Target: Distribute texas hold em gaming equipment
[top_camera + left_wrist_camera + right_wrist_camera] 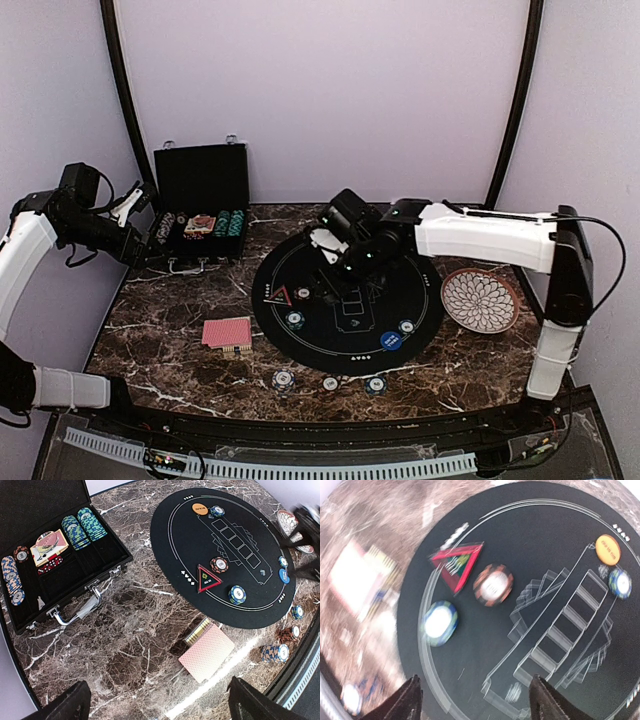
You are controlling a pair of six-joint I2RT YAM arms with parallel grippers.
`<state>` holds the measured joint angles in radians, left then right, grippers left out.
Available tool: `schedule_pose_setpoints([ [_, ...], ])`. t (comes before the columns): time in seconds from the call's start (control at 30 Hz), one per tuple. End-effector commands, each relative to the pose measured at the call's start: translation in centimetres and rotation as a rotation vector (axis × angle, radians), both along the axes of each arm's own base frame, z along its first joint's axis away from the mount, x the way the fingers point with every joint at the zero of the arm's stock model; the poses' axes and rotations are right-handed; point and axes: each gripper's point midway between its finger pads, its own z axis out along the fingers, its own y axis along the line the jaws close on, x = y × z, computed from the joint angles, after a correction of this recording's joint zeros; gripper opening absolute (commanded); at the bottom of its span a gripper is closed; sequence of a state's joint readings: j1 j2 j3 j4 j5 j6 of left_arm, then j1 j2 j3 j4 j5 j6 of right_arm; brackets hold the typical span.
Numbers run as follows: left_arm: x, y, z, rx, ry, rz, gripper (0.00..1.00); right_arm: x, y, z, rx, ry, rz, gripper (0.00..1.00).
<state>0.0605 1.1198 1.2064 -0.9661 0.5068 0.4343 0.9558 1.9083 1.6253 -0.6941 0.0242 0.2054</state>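
**A:** The right claw [475,681] hangs over the middle of the black mat [335,345], right above the printed card outlines. Its fingers are spread and there's nothing between them!

**B:** And the left claw [159,692]?

**A:** Out at the far left, up beside the black case [200,180]. It's spread wide with nothing in it either.

**B:** So where's the poker gear?

**A:** Plenty of it is on the mat. The orange button disc [199,509] sits at the far edge, with a blue-green chip [217,511] just beside it. On the left side there's a red triangle marker [208,577] and an orange-edged chip [219,564] just beside that. A blue-and-white chip [237,594] lies nearer, close to the rim.

**B:** I've got the blue button disc [391,341] on the near right of the mat, and a small chip [406,327] just beside it.

**A:** Off the mat now. The red-backed deck [227,333] lies flat on the bench [160,320], just off the mat's near-left edge.

**B:** There are more chips along the near side, just past the rim. A left chip pile [284,380], a middle chip [330,383] and a right chip [375,384] lie in a loose row.

**A:** The case stands at the far left with its lid up. Its stacked chips [82,527] partly fill the compartments, and its boxed cards [47,547] sit in the middle one.

**B:** The petal-pattern plate [480,300] rests on the right, just beside the mat.

**A:** The right wrist view is smeared on its left side, so the deck there is only a red blur.
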Motion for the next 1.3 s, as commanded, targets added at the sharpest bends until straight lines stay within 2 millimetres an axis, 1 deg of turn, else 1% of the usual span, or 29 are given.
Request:
schedule_pose_setpoints([
  [0.0,-0.1,-0.3,0.0,-0.003,-0.011,-0.018,0.99,-7.9,-1.5,-2.2,-0.090,0.044,0.104,0.80],
  [0.1,-0.2,-0.4,-0.2,-0.004,-0.009,-0.022,0.99,-12.1,-2.3,-2.7,-0.118,0.090,0.167,0.86],
  [0.17,-0.2,-0.3,-0.4,0.002,-0.006,-0.024,0.99,-14.3,-2.3,-2.5,-0.124,0.105,0.213,0.90],
  [0.27,-0.2,-0.3,-0.6,0.010,-0.006,-0.026,0.99,-16.8,-2.4,-3.1,-0.133,0.150,0.271,0.94],
  [0.37,-0.1,-0.3,-0.6,0.007,-0.004,-0.026,0.99,-18.2,-2.5,-4.3,-0.157,0.177,0.307,0.95],
  [0.5,-0.1,-0.5,-0.5,-0.005,0.000,-0.026,0.99,-18.9,-1.9,-5.4,-0.168,0.191,0.340,0.96],
  [0.83,-0.2,-0.6,-0.1,-0.008,-0.006,-0.035,0.99,-18.5,-1.2,-7.6,-0.212,0.175,0.362,0.96],
  [1.0,-0.1,-0.6,-0.1,-0.010,-0.007,-0.038,0.99,-18.3,-0.9,-8.4,-0.231,0.170,0.375,0.90],
  [1.27,-0.1,-0.6,-0.1,-0.006,-0.007,-0.038,0.99,-18.0,-0.2,-8.5,-0.234,0.156,0.386,0.78],
])
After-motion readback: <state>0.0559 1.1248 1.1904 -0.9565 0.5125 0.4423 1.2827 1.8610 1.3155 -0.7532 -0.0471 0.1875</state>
